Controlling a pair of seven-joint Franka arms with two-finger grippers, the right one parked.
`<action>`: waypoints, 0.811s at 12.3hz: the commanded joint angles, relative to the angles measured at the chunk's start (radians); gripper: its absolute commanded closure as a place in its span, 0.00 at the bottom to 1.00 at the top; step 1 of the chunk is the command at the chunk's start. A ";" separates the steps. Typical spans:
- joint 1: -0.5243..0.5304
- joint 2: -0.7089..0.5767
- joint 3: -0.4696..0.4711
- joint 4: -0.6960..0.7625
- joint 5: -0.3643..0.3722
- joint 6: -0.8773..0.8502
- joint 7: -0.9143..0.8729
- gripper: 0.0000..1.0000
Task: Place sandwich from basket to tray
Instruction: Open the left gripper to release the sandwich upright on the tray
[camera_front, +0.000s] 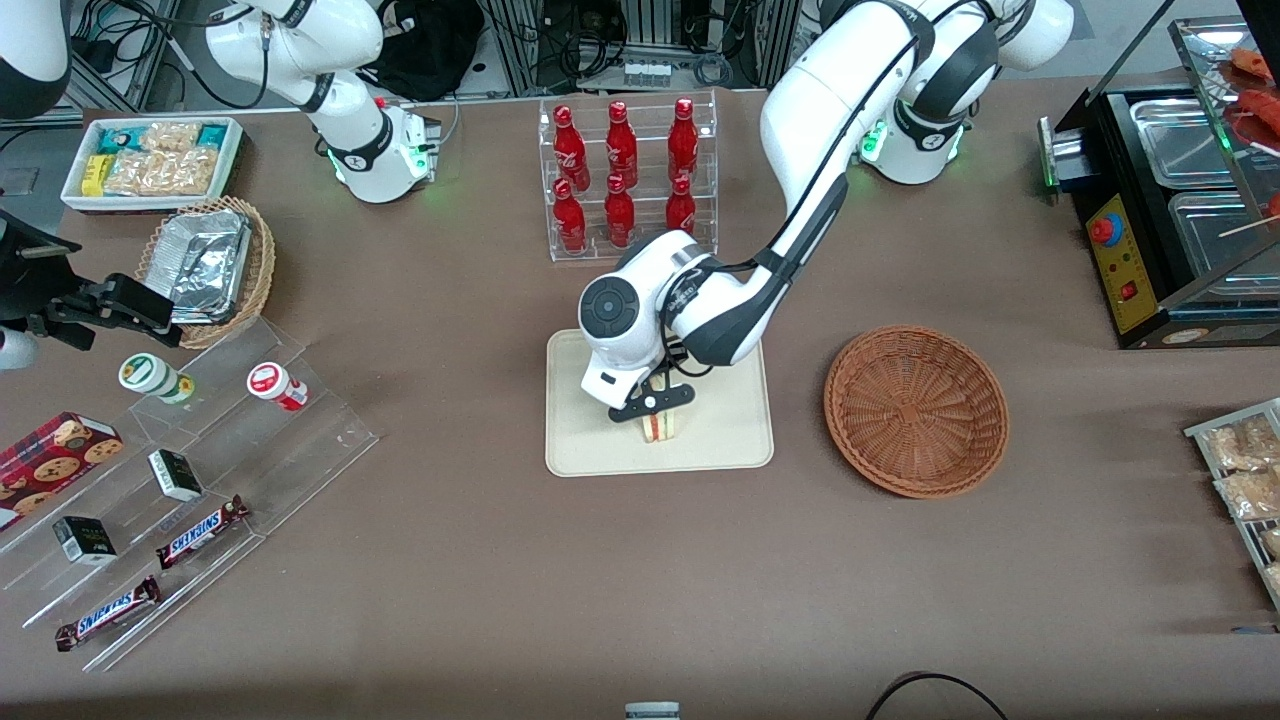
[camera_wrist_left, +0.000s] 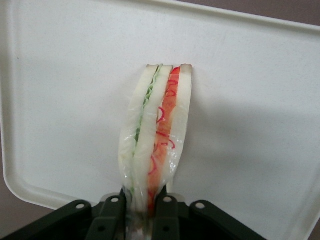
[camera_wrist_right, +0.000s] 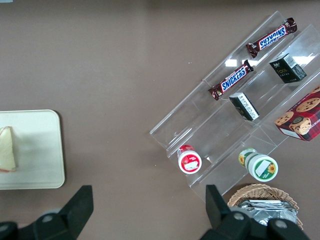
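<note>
The sandwich (camera_front: 659, 427) is a clear-wrapped wedge of white bread showing red and green filling (camera_wrist_left: 155, 135). It stands on its edge on or just over the cream tray (camera_front: 720, 440), in the part nearer the front camera. My gripper (camera_front: 655, 402) is above it, shut on its upper end, with the black fingers (camera_wrist_left: 167, 215) pinching the wrap from both sides. The tray's surface (camera_wrist_left: 60, 100) fills the wrist view under the wedge. The parked arm's wrist view also catches the sandwich (camera_wrist_right: 7, 149) on the tray (camera_wrist_right: 40, 150). The reddish-brown basket (camera_front: 915, 410) sits empty beside the tray, toward the working arm's end.
A clear rack of red bottles (camera_front: 628, 180) stands farther from the camera than the tray. Toward the parked arm's end are a stepped acrylic shelf with snack bars (camera_front: 180, 480), a tan wicker basket of foil trays (camera_front: 205, 265) and a white bin (camera_front: 150, 160). A black appliance (camera_front: 1170, 210) sits at the working arm's end.
</note>
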 joint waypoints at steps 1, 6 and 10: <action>-0.007 -0.001 0.014 0.040 0.006 -0.026 -0.027 0.00; 0.041 -0.123 0.020 0.037 -0.010 -0.126 -0.008 0.00; 0.119 -0.208 0.017 0.024 -0.022 -0.207 0.050 0.00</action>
